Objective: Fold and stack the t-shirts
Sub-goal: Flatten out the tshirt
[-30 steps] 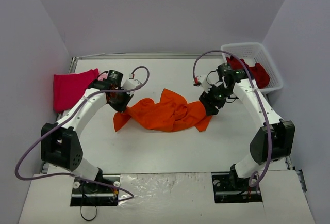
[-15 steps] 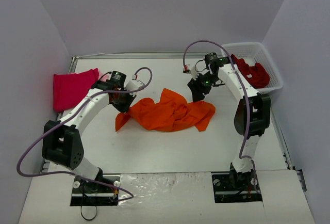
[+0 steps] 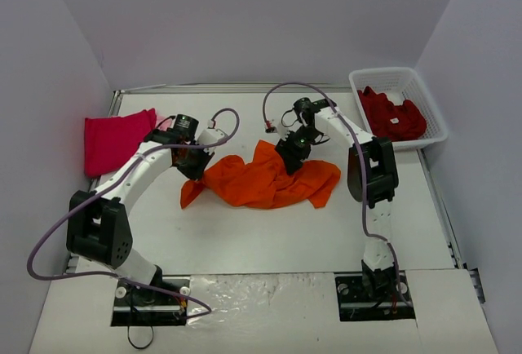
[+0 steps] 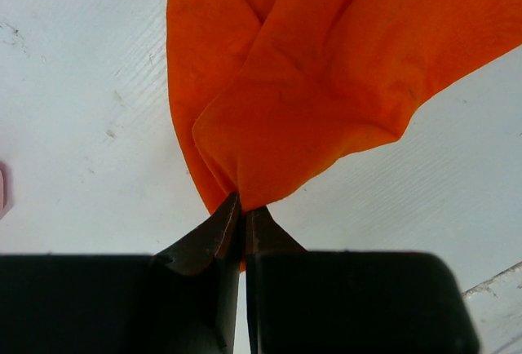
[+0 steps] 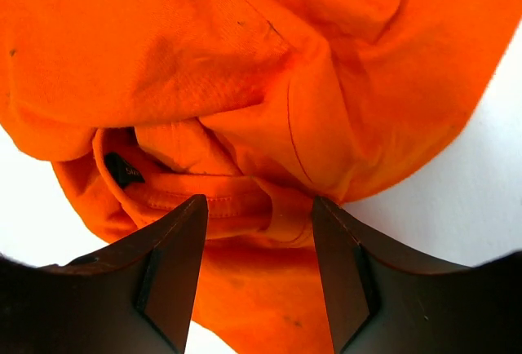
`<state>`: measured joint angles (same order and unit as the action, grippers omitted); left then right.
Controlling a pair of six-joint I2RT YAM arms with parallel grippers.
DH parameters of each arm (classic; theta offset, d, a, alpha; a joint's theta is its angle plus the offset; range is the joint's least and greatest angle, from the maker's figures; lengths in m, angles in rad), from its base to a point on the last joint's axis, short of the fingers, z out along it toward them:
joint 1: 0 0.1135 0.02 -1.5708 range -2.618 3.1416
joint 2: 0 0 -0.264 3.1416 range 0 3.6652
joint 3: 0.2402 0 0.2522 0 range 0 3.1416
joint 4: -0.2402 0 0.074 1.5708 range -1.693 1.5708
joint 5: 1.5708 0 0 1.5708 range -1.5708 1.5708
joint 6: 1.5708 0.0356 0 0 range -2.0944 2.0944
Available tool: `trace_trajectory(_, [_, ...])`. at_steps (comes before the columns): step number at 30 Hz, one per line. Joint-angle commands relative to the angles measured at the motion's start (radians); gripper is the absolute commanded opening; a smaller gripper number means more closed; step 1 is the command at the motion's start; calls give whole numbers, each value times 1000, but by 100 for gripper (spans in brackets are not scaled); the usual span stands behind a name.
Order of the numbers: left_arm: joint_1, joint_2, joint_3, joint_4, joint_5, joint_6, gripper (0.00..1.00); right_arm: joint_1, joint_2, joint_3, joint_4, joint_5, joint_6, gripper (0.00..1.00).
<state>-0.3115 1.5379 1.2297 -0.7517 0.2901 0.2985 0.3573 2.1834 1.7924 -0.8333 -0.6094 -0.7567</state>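
Note:
A bright orange t-shirt [image 3: 265, 179] lies crumpled in the middle of the white table. My left gripper [image 3: 194, 165] is shut on its left edge; the left wrist view shows the orange cloth [image 4: 310, 85] pinched between the closed fingers [image 4: 216, 232]. My right gripper [image 3: 291, 148] is open above the shirt, just right of its middle; in the right wrist view its fingers [image 5: 175, 248] straddle the collar with its black label [image 5: 122, 169], which lies bunched in the orange cloth [image 5: 204, 60]. A magenta-pink t-shirt [image 3: 110, 139] lies at the table's left edge. Dark red t-shirts [image 3: 394, 113] fill the basket.
A white plastic lattice basket [image 3: 426, 97] stands at the back right corner. Grey walls close in the table on three sides. Purple cables loop over both arms. The arm bases stand at the near edge.
My right gripper has moved left and down to over the collar. My left gripper has kept its hold and barely moved.

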Motion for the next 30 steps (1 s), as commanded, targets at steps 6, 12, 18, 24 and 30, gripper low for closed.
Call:
trace_trajectory(6, [8, -38, -7, 6, 11, -9, 2, -1, 29, 25, -30, 20, 2, 43])
trace_trajectory(12, [11, -51, -21, 12, 9, -7, 2, -11, 16, -10, 13, 74, 19, 22])
trace_trajectory(18, [11, -64, -22, 14, -3, -6, 2, -27, -17, -31, 45, 140, 40, 0])
trace_trajectory(24, [14, -88, -18, 11, -11, -7, 2, -95, -177, -37, 39, 152, 59, 0])
trace_trajectory(30, [18, -99, -19, 14, 0, -9, 3, -141, -364, -96, 37, 171, 68, 0])
